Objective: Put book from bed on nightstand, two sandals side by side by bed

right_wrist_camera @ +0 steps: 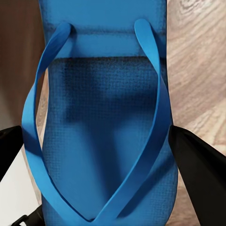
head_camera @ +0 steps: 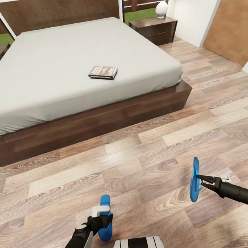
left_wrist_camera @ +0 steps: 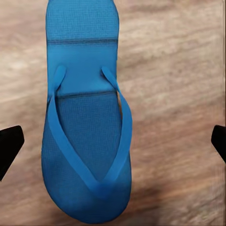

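Head view shows the right gripper (head_camera: pixel 200 180) clamped on a tilted sandal (head_camera: pixel 194 179) that may slip out, while the left gripper (head_camera: pixel 105 221), jaws spread, could nudge the floor sandal (head_camera: pixel 105 218)

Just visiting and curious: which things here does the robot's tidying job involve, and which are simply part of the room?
Job:
book on the bed
sandal under the left pincer
sandal held at the right pincer
nightstand

Just there:
white lamp
wooden door
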You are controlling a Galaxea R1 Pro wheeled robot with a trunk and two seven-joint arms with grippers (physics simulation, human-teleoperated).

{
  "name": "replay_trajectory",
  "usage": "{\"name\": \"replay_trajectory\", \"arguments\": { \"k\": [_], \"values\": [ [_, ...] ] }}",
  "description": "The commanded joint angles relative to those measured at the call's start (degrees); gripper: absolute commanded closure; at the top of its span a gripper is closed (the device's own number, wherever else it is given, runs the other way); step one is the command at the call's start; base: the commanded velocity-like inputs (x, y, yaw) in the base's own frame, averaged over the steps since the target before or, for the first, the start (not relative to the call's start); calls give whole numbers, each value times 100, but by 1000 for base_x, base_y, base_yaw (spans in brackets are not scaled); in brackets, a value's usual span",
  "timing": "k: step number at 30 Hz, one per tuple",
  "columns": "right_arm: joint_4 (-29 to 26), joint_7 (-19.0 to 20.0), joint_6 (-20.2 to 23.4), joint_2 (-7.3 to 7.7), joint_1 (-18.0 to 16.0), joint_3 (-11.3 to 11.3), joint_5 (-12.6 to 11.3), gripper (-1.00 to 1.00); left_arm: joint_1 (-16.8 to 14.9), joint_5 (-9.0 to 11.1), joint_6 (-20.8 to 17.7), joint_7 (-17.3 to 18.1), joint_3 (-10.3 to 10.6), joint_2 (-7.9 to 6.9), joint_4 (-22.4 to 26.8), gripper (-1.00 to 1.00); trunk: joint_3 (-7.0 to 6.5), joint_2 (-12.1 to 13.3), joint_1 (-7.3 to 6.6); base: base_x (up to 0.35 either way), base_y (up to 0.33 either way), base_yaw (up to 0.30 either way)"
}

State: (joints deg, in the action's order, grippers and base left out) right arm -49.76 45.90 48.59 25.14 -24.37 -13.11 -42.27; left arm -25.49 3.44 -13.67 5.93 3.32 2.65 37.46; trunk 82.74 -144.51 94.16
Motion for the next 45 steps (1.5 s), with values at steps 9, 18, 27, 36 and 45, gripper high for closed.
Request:
{"name": "replay_trajectory", "arguments": {
  "k": [9, 18, 27, 36, 45],
  "values": [
    [-5, 15, 28, 0, -3, -8, -1, 100, 0, 34, -25, 40, 2, -2, 19, -100, 70, -5, 7, 0, 0, 0],
    [-7, 17, 28, 0, -4, -8, -1, 100, 0, 31, -22, 32, 2, -2, 24, -100, 269, -17, 30, 0, 0, 0],
    [-7, 21, 28, 0, -2, -8, -1, 100, 0, 26, -22, 22, -7, -2, 31, -100, 425, -27, 48, 0, 0, 0],
    [-7, 24, 28, 0, -4, -8, -1, 100, 0, 26, -22, 21, -7, -2, 33, -100, 513, -32, 58, 0, 0, 0],
    [-7, 24, 28, 0, -2, -8, -1, 100, 0, 26, -18, 18, -7, -6, 34, -100, 713, -44, 82, 0, 0, 0]
  ]
}}
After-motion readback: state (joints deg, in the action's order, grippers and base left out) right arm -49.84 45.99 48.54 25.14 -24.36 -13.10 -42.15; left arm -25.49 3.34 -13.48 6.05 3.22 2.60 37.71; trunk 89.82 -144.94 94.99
